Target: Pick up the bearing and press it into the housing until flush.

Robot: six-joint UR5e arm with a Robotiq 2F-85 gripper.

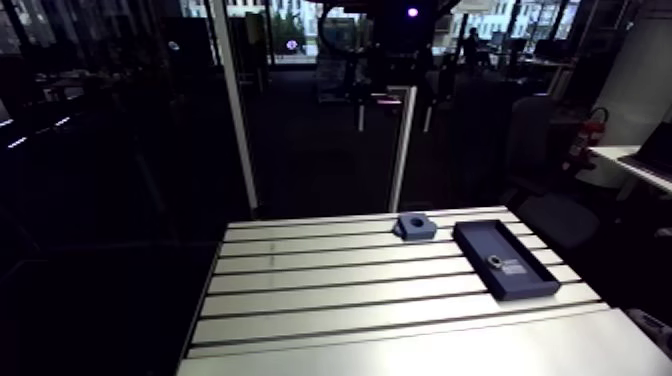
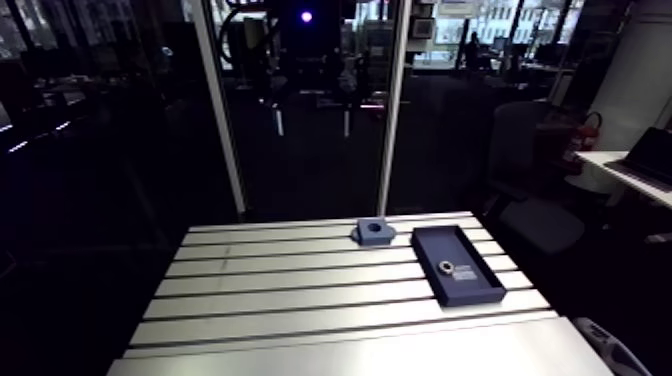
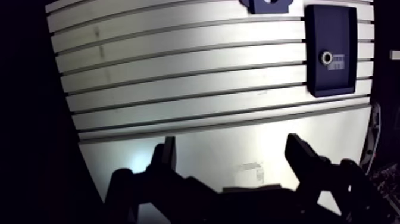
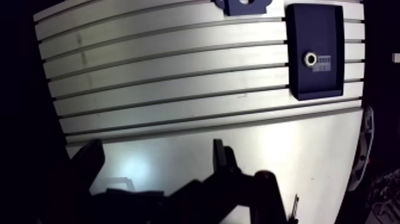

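A small metal ring, the bearing (image 1: 495,262), lies in a flat dark-blue tray (image 1: 478,240) on the right side of the slotted table (image 1: 350,290), beside a white label. Just left of the tray's far left corner stands the blue housing (image 1: 415,225), a square block with a round hole on top. The wrist view shows my gripper (image 3: 232,146) open over the table's near smooth strip, nothing between its fingers. From there the bearing (image 3: 327,58) and the housing (image 3: 268,5) lie well ahead and off to one side. The arm view shows the gripper.
Two upright white frame posts (image 1: 237,110) (image 1: 402,140) rise behind the table's far edge. The table's left edge drops into darkness. A ribbed hose (image 2: 605,345) lies off the table's near right corner.
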